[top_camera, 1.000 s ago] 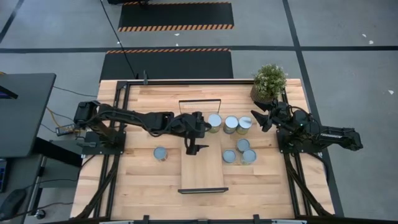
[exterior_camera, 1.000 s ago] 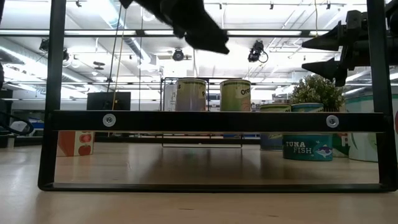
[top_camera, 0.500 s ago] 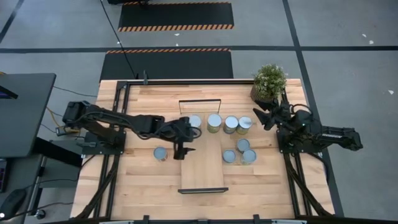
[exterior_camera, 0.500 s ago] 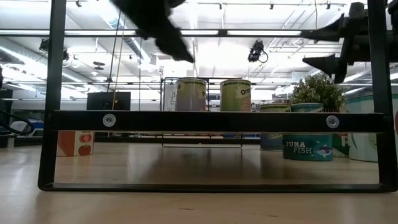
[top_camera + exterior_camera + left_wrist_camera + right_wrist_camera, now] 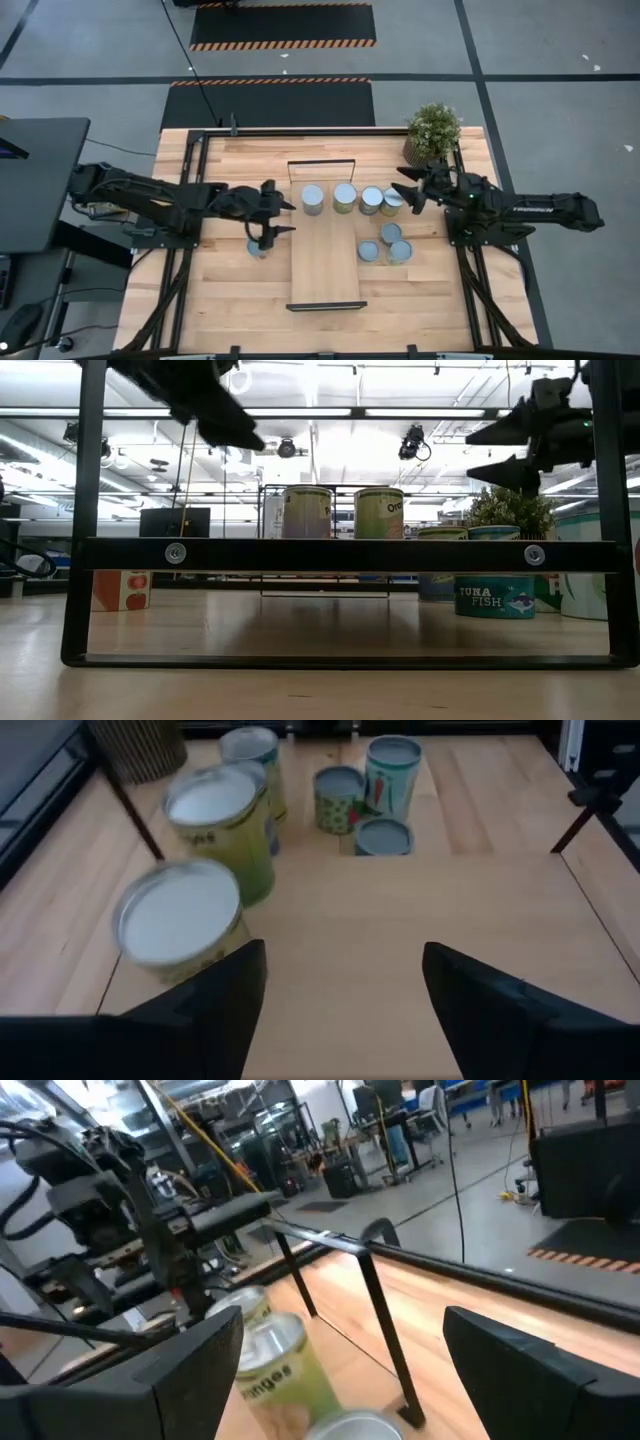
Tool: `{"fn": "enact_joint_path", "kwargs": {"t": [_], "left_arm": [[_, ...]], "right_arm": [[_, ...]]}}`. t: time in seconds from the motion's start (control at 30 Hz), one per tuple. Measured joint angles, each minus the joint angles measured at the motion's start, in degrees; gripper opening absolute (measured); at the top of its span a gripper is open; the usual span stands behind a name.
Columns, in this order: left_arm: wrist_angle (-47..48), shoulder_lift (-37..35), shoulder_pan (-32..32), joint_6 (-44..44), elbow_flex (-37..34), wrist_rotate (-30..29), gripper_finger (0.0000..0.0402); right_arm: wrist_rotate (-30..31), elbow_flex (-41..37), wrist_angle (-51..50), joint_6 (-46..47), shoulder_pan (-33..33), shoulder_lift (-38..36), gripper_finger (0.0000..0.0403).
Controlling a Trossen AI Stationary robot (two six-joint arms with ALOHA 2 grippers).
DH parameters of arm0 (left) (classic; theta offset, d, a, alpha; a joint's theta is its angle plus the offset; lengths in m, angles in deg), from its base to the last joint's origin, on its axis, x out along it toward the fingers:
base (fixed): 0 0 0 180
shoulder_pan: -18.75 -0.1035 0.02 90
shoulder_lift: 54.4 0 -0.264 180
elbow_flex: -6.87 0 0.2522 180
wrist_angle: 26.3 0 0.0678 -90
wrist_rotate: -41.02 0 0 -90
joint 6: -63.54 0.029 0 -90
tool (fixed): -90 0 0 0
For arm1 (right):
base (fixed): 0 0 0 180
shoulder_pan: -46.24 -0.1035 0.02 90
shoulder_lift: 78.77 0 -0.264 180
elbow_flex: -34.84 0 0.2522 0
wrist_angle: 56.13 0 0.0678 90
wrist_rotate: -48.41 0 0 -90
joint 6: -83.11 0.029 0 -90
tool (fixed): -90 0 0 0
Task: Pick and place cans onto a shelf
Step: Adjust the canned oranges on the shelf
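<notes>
The left hand (image 5: 277,211), open and empty, hides most of one can (image 5: 258,247) on the worktop (image 5: 240,290). Two cans (image 5: 313,199) stand on the shelf (image 5: 325,265). A blue can (image 5: 495,598) reads "TUNA FISH". The right hand (image 5: 404,190) is open over cans beside the shelf.

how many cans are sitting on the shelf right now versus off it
2 cans on the shelf, side by side at its far end. 6 off it: two right of those, two nearer with one behind. The left end effector hides most of another.
</notes>
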Motion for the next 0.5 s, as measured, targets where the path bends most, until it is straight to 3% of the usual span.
{"fn": "enact_joint_path", "kwargs": {"t": [0.17, 0.4, 0.5], "left_arm": [[-1.00, -3.27, -0.39, -2.18, -3.08, -0.56, 0.0274], [-1.17, -6.14, -0.28, -4.07, -5.52, -1.04, 0.0274], [-0.69, -6.70, -0.15, -4.09, -5.67, -1.21, 0.0274]], "right_arm": [[-0.24, 4.21, -0.56, -2.68, 0.07, 9.13, 0.0352], [-11.73, 10.46, -0.30, -7.50, 0.39, 21.37, 0.0352], [-13.29, 12.94, -0.07, -9.11, 0.20, 26.66, 0.0352]]}}
